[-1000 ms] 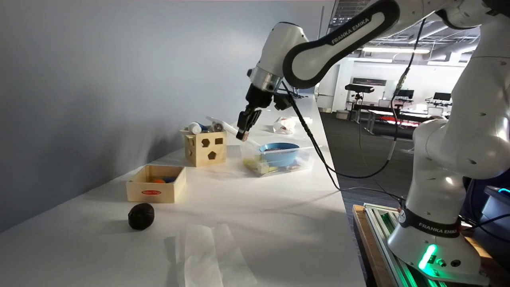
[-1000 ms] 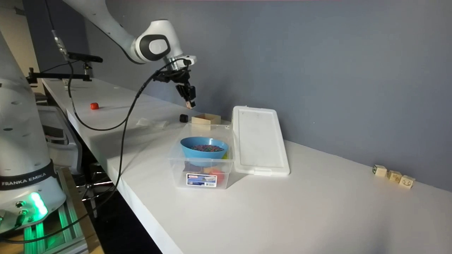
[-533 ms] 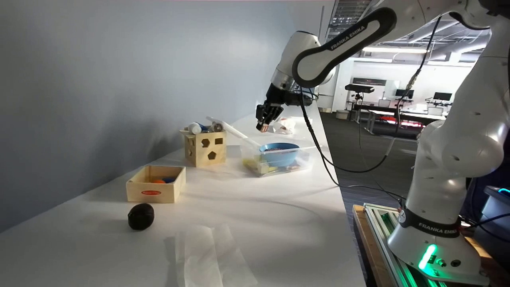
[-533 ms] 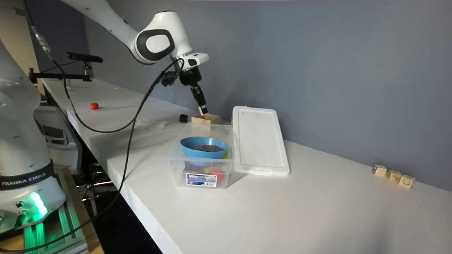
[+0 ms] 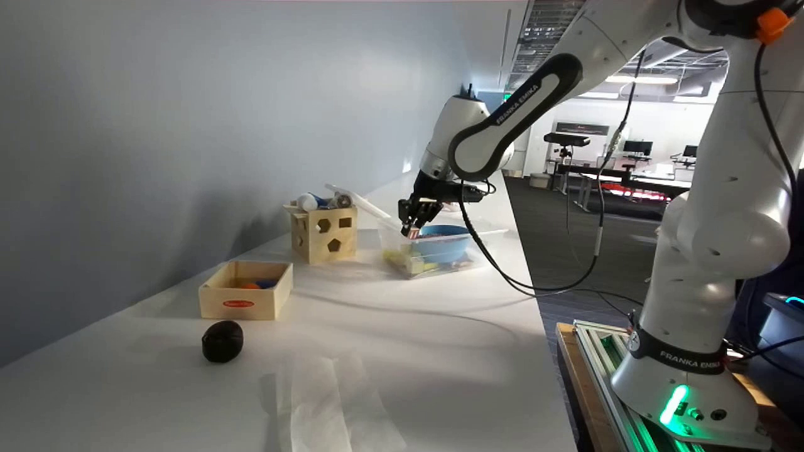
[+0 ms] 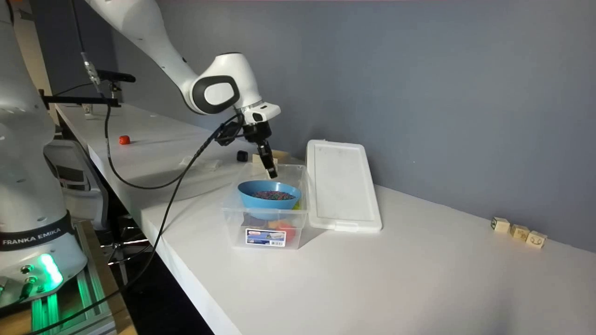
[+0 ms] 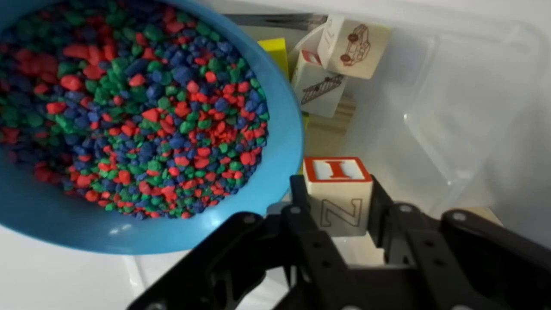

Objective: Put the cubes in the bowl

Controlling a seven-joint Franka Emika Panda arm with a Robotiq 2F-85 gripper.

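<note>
The light-blue bowl (image 6: 251, 197) stands in a clear plastic bin and holds red, green and blue gravel; it also shows in the wrist view (image 7: 284, 142). My gripper (image 6: 273, 175) is shut on a pale cube (image 7: 340, 211) with a red letter I on one face. In the wrist view the held cube is just beside the bowl's rim, over the bin, not over the gravel. Three cubes (image 6: 520, 232) sit on the table by the wall in an exterior view. Two more cubes (image 7: 359, 47) (image 7: 318, 88) lie in the bin beside the bowl.
The clear bin (image 6: 233, 228) has low walls around the bowl. Its white lid (image 6: 343, 186) leans beside it. A yellow holed box (image 5: 323, 235), a tan tray (image 5: 245, 304) and a black object (image 5: 222, 341) stand along the wall. A grey wall (image 6: 419, 93) bounds the back.
My gripper, with the cube in it, has moved toward the bin and come down to the bowl's rim height. The bowl and the other cubes have not moved.
</note>
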